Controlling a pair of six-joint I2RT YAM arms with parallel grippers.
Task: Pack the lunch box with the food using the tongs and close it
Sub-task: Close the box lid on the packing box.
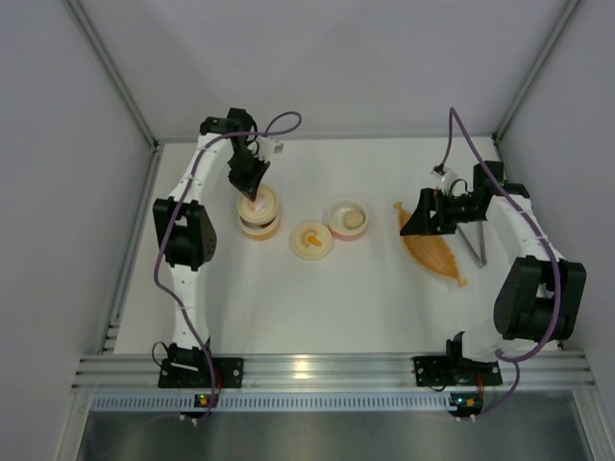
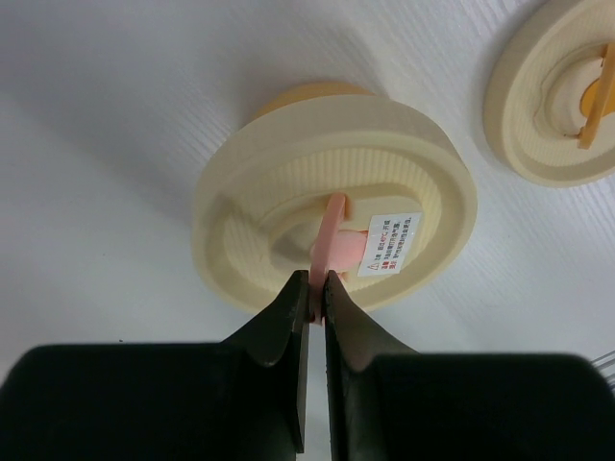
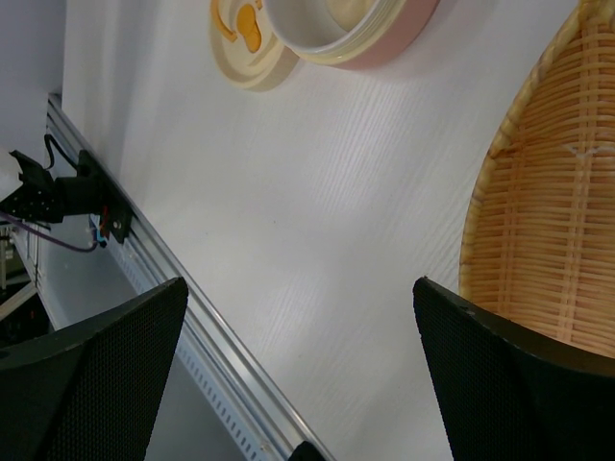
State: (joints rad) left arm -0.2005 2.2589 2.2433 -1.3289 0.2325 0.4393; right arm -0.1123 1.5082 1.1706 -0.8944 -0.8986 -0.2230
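The lunch box is in round parts. At the left an orange container (image 1: 259,230) has a cream lid (image 2: 288,173) over it; whether the lid rests on it I cannot tell. My left gripper (image 2: 317,288) is shut on that lid's upright pink handle (image 2: 333,226). A pink container (image 1: 348,219) holds a cream-white ball of food (image 1: 353,219). The grey tongs (image 1: 475,245) lie right of the orange boat-shaped tray (image 1: 434,248). My right gripper (image 3: 300,298) hangs open and empty over the table by the tray's left edge (image 3: 538,221).
A second cream lid with an orange handle (image 1: 312,240) lies upside-up between the two containers, also in the left wrist view (image 2: 543,106). White walls close the table on three sides, and an aluminium rail (image 1: 317,370) runs along the near edge.
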